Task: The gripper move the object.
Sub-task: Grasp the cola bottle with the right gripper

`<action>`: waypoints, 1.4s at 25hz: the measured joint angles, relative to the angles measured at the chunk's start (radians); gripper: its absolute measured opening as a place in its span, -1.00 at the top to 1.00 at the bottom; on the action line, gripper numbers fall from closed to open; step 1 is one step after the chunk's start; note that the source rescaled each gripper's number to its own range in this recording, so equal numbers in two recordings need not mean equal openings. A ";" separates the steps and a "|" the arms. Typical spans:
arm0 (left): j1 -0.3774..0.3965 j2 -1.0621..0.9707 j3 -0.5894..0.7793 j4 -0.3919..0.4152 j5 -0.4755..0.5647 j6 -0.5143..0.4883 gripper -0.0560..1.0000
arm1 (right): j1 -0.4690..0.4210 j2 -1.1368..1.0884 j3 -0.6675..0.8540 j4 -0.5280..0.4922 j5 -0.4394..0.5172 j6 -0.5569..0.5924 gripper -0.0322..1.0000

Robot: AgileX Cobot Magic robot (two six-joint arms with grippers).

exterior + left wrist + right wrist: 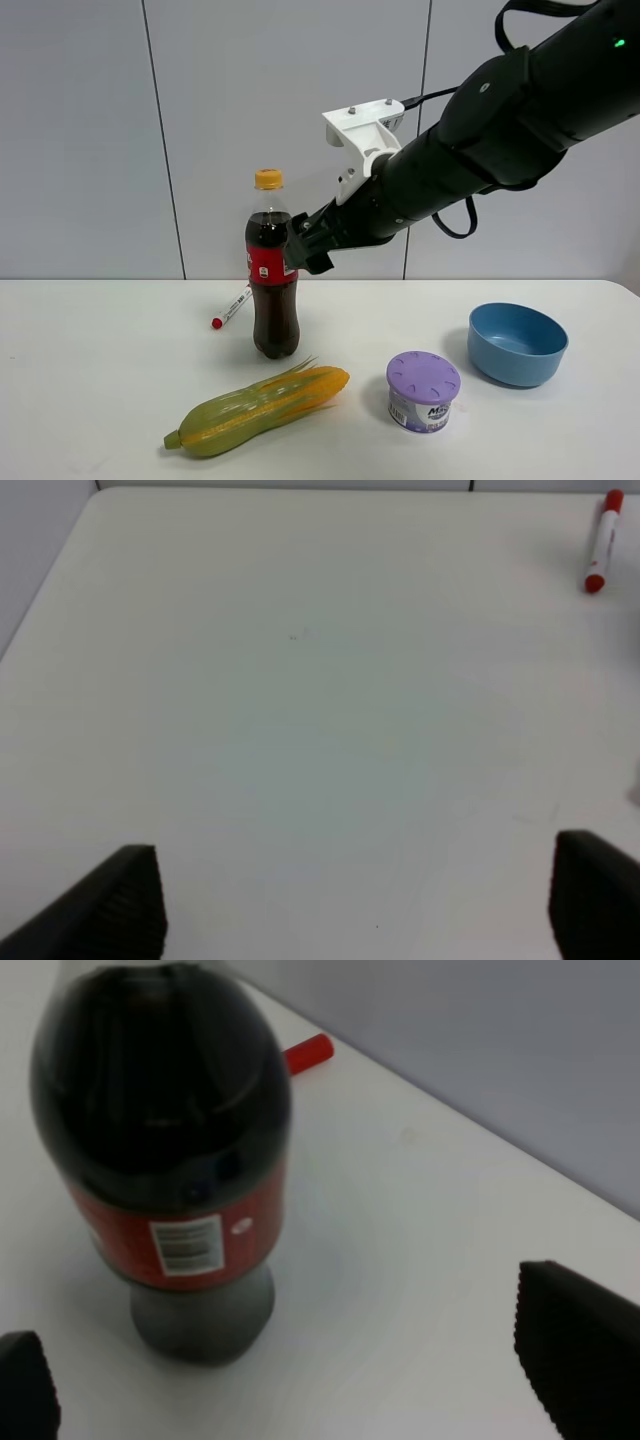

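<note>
On the desk point(100, 330), a little left of its middle, your bottle point(273, 300) stands upright. Dark drink fills it to the neck, a red label point(262, 266) wraps its waist, and the yellow-orange cap point(268, 179) is on. Toward the right edge sits a blue bowl point(517, 343); what you can see of its inside is plain blue. Between bowl and bottle, nearer the front edge, a small tin point(422, 392) wears a purple lid, so its contents are hidden. A corn cob point(258, 410) lies by the front edge. A red-capped marker point(232, 308) lies behind the bottle, toward the back edge.

Only the left wrist camera shows you the left gripper point(350, 905). Its fingers are spread wide over bare desk with nothing between them. The right wrist camera shows you the right gripper point(290, 1380) with its fingers far apart, gripping nothing. The bottle stands ahead of them, off to one side.

From the high camera, the right arm point(500, 110) slants down from the upper right, its black jaws level with the label and just beside the bottle.
</note>
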 joint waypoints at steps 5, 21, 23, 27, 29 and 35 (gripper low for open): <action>0.000 0.000 0.000 0.000 0.000 0.000 -1.00 | 0.011 0.054 -0.024 0.000 -0.037 0.000 -1.00; 0.000 0.000 0.000 0.000 0.000 0.000 -1.00 | 0.045 0.168 -0.025 -0.025 -0.202 0.010 -1.00; 0.000 0.000 0.000 0.000 0.000 0.000 -1.00 | 0.048 0.182 -0.025 -0.064 -0.240 0.031 -1.00; 0.000 0.000 0.000 0.000 0.000 0.000 -1.00 | 0.049 0.202 -0.025 -0.181 -0.280 0.170 -1.00; 0.000 0.000 0.000 0.000 0.000 0.000 -1.00 | 0.051 0.212 -0.025 -0.242 -0.303 0.269 -1.00; 0.000 0.000 0.000 0.000 0.000 0.000 -1.00 | 0.051 0.239 -0.025 -0.484 -0.407 0.583 -1.00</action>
